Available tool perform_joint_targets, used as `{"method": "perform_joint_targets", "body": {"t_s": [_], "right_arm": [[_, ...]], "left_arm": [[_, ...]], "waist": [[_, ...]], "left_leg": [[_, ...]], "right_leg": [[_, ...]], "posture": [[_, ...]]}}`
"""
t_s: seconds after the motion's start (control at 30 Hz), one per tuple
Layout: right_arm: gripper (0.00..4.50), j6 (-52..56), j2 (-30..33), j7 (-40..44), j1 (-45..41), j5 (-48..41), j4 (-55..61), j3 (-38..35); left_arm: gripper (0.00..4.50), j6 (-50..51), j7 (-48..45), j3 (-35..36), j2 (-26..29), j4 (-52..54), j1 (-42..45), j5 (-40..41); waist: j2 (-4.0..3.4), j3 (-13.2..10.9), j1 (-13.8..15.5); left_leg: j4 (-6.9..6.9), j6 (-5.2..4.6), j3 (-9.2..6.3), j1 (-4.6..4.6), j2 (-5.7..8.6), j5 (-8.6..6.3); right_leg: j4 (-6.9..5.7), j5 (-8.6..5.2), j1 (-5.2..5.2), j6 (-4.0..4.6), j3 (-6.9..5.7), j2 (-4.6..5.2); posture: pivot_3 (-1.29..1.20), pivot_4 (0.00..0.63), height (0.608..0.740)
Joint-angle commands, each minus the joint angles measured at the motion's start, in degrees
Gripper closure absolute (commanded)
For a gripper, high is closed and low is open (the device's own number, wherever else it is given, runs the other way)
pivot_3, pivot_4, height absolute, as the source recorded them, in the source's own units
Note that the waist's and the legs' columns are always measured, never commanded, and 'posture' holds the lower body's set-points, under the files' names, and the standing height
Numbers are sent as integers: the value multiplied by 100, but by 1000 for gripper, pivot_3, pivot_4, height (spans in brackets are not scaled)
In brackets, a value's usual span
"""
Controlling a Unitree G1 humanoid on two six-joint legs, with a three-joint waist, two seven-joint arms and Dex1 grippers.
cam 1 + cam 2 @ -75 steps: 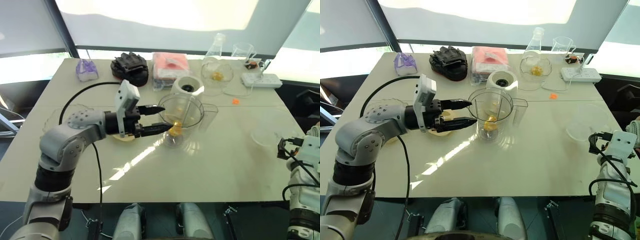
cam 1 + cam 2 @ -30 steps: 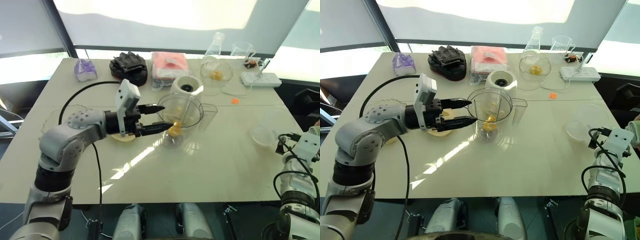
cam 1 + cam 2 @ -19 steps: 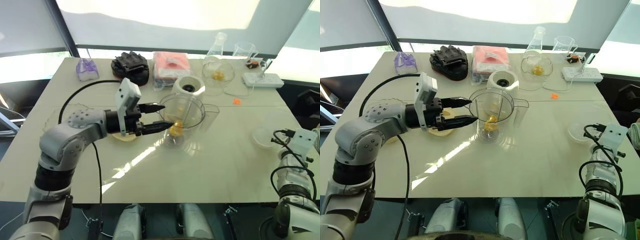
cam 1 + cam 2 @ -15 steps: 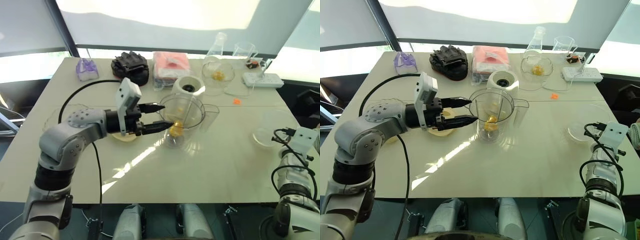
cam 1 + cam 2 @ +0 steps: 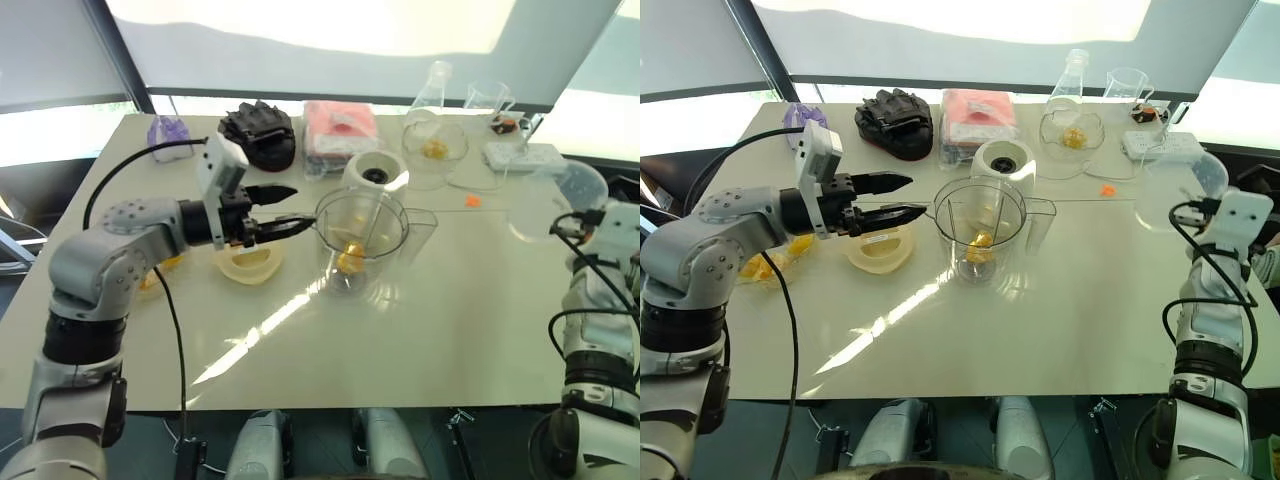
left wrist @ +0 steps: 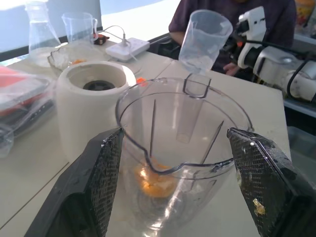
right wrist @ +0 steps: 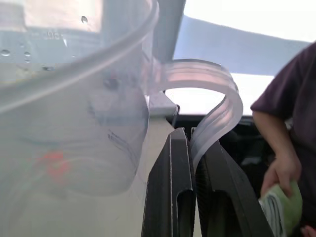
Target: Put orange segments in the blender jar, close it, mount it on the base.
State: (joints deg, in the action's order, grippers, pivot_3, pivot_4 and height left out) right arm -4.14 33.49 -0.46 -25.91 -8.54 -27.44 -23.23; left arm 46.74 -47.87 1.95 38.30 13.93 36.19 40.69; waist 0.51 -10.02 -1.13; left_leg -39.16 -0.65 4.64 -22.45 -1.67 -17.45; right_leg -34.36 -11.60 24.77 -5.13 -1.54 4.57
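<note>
At the table's right edge, the right gripper was pinching the thin handle of a clear measuring cup, lifted off the table; that narrow hold looked liable to let the cup swing or slip. Mid-table, the blender jar stood beside the base, orange segments in its bottom. The left gripper, fingers spread wide, hovered just beside the jar's rim and could nudge it over.
</note>
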Motion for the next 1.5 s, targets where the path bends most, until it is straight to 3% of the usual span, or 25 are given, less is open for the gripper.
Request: {"method": "perform_joint_targets", "body": {"t_s": [0.03,0.37,0.67,0.97,1.5], "right_arm": [[4435,278,418,324,-431,176,929,249],[4435,1187,1128,1894,-1615,277,2201,1280],[4435,1153,1447,3091,-1662,574,3101,1992],[4435,473,1452,3149,-1469,1488,3240,2388],[4435,-825,1525,2865,-1912,2999,2740,2732]], "left_arm": [[1005,-287,-242,110,212,-143,163,-196],[1005,-424,-595,48,434,-152,-22,-424],[1005,-436,-612,71,422,-19,-188,-483],[1005,-385,-712,99,432,16,-155,-441],[1005,-413,-646,75,355,9,-174,-478]], "waist": [[-8,-6,2],[-7,-8,36],[-6,-11,42],[-5,-11,39],[-6,-11,35]], "left_leg": [[0,0,1,-1,0,0],[5,-1,2,-13,-3,-1],[4,-1,3,-25,-4,-1],[0,0,8,-26,-2,0],[0,5,10,-26,-1,3]], "right_leg": [[1,0,0,0,0,0],[7,-2,12,-2,-7,2],[11,-1,18,-3,-10,6],[10,-1,20,-3,-12,6],[6,0,22,-4,-12,5]], "posture": [[0,150,740],[0,150,740],[0,150,740],[0,150,740],[0,150,740]]}}
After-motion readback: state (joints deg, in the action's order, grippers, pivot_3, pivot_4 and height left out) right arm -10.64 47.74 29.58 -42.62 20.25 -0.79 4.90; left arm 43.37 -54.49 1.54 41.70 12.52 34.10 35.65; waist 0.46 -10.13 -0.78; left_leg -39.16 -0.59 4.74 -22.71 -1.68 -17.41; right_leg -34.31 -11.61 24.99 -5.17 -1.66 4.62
